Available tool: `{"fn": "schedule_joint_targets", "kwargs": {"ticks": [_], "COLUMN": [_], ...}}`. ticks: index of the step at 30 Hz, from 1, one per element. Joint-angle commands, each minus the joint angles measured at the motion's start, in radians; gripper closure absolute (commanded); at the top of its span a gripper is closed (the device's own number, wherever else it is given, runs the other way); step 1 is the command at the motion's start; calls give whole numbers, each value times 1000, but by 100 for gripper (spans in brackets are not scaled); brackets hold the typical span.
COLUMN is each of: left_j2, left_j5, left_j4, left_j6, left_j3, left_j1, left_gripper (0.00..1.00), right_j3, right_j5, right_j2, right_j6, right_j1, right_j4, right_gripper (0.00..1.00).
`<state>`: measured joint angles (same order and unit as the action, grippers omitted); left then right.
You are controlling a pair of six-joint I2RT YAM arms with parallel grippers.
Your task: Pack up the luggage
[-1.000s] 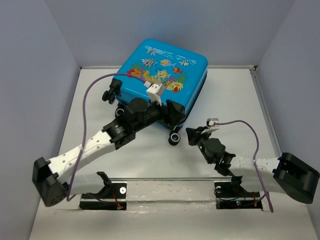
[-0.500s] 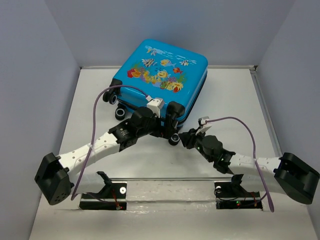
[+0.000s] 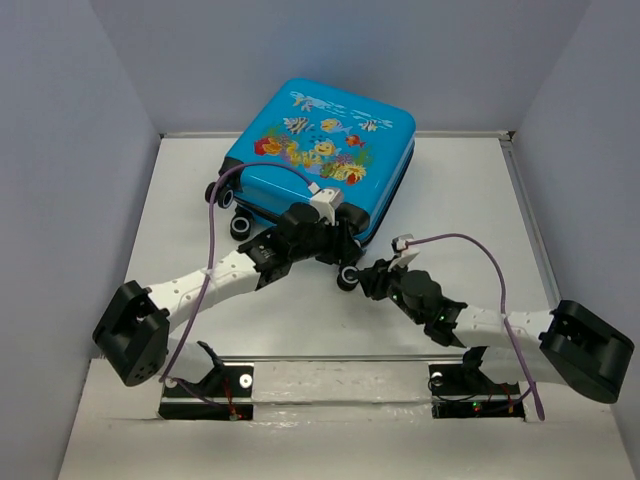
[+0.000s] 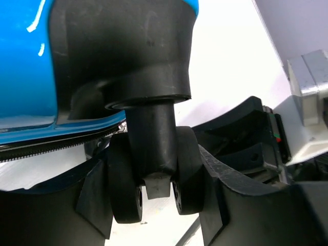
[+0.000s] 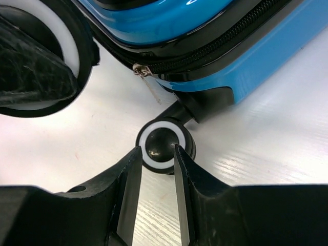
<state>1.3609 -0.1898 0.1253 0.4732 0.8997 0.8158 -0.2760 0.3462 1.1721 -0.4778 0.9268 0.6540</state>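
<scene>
The luggage (image 3: 320,150) is a bright blue suitcase with a fish print. It lies zipped shut at the back centre, print face up. My left gripper (image 3: 342,255) is at its near right corner. In the left wrist view this gripper (image 4: 154,171) is shut on a black twin wheel (image 4: 120,179) under the blue shell (image 4: 20,61). My right gripper (image 3: 368,283) is just right of a wheel (image 3: 348,277). In the right wrist view its fingers (image 5: 156,151) stand a narrow gap apart, tips at a black-and-white wheel (image 5: 161,143) below the zipped edge (image 5: 256,56).
Two more wheels (image 3: 228,210) stick out at the suitcase's near left corner. Grey walls close in the white table (image 3: 470,190) on the left, back and right. The arm mounts (image 3: 210,385) sit at the near edge. Purple cables arc over both arms.
My left gripper has come down off the suitcase's near edge to the corner wheel. My right gripper has moved left to the wheel. The suitcase has not moved.
</scene>
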Motion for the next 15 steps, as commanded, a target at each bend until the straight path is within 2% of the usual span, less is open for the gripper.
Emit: {"fn": "schedule_joint_targets", "kwargs": {"ticks": [1, 3, 7, 11, 15], "left_j2": [0, 6, -3, -3, 20], "left_j5": [-34, -57, -98, -189, -186], "left_j4": [112, 134, 200, 250, 255], "left_j6": [8, 24, 68, 140, 168], "left_j3": [68, 77, 93, 166, 257], "left_j1": [-4, -6, -4, 9, 29], "left_gripper": [80, 94, 94, 94, 94], "right_j3": [-38, -31, -31, -25, -43], "right_j5": [-24, -64, -127, -138, -229], "right_j2": [11, 15, 11, -61, -166], "right_j6": [33, 50, 60, 87, 128], "right_j1": [-36, -71, -114, -138, -183], "right_j4": [44, 93, 133, 81, -63], "right_gripper": [62, 58, 54, 50, 35]}}
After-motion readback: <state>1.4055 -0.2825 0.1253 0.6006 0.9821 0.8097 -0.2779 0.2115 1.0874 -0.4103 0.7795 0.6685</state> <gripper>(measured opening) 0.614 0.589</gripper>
